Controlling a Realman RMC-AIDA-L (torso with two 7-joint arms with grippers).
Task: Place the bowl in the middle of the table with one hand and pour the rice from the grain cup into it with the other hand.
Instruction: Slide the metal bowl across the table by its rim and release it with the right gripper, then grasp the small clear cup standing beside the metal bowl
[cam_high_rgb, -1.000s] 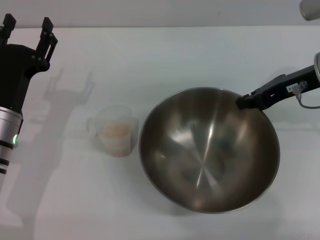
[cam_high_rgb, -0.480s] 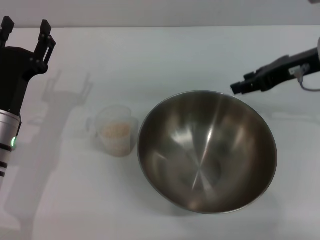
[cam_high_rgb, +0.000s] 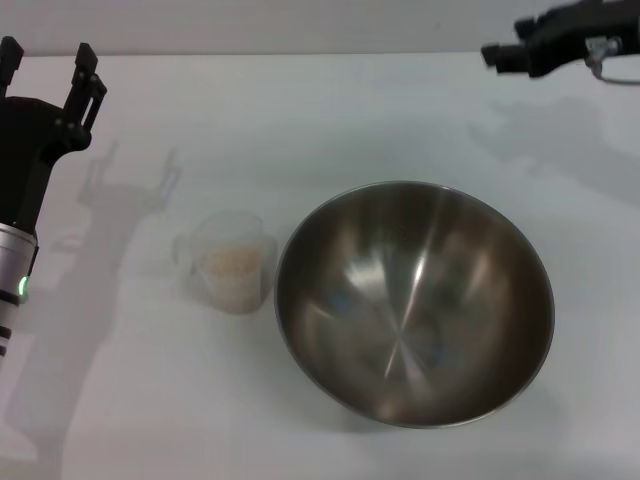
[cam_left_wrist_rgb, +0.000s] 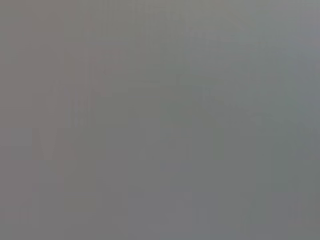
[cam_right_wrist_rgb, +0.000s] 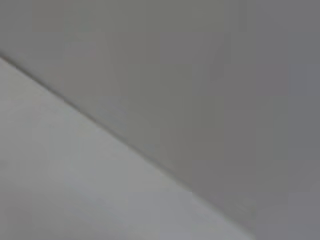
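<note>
Two grippers show in the head view, both away from the objects. Left gripper (cam_high_rgb: 45, 62) is at the far left edge of the table (cam_high_rgb: 300, 110), fingers pointing away from the robot and spread apart w/ nothing between them; a green light glows lower on its arm. Right gripper (cam_high_rgb: 492, 52) is at the far right corner, up near the table's back edge, seen side-on, so I cannot tell if its fingers are apart or together. It holds nothing and is well apart from the bowl (cam_high_rgb: 415, 300).

Bowl sits upright on the table, a bit right of centre, inside shiny and w/o any grains. Grain cup (cam_high_rgb: 232, 262) stands upright just beside the bowl's left rim, very close, contact not sure. Rice (cam_high_rgb: 230, 262) is inside the cup, about half full.

Left wrist view gives only plain grey. Right wrist view shows a pale surface w/ one diagonal edge, no objects.
</note>
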